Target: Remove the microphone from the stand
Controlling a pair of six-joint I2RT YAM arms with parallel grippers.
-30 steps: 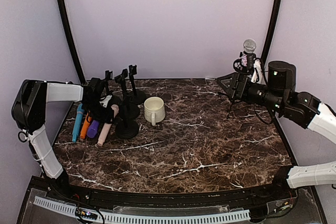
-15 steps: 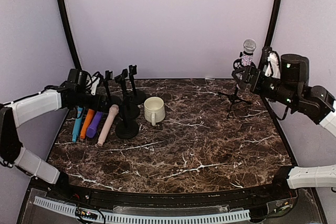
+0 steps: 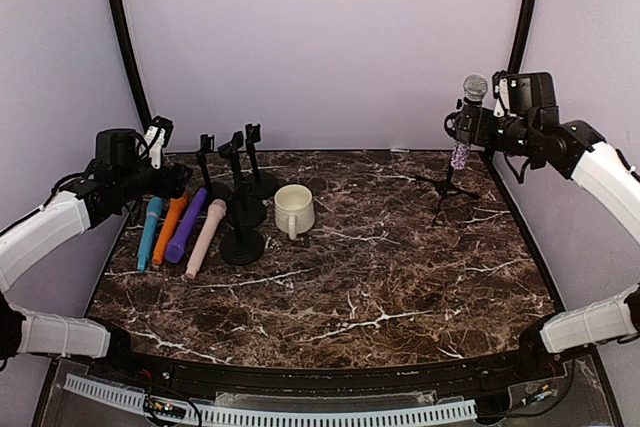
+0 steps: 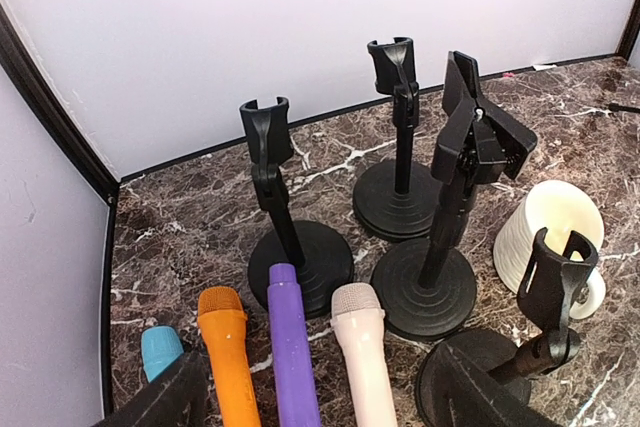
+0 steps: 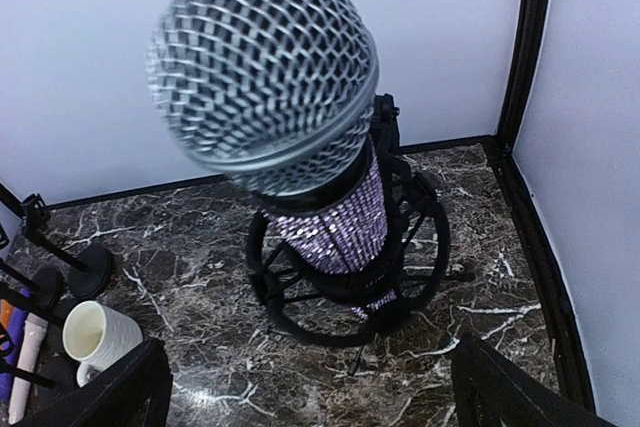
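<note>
While the sequinned purple microphone [image 5: 322,222] sat in its tripod stand [image 3: 446,187] at two o'clock on the desk [image 3: 400,287], the right jaws hung spread before it, seemingly mid-approach and needing next to close on its body and lift, with the left jaws spread too.

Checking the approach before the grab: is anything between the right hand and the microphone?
Nothing visible. The open right hand faces the microphone directly. Only the stand rings its lower body, and the head is free.
</note>
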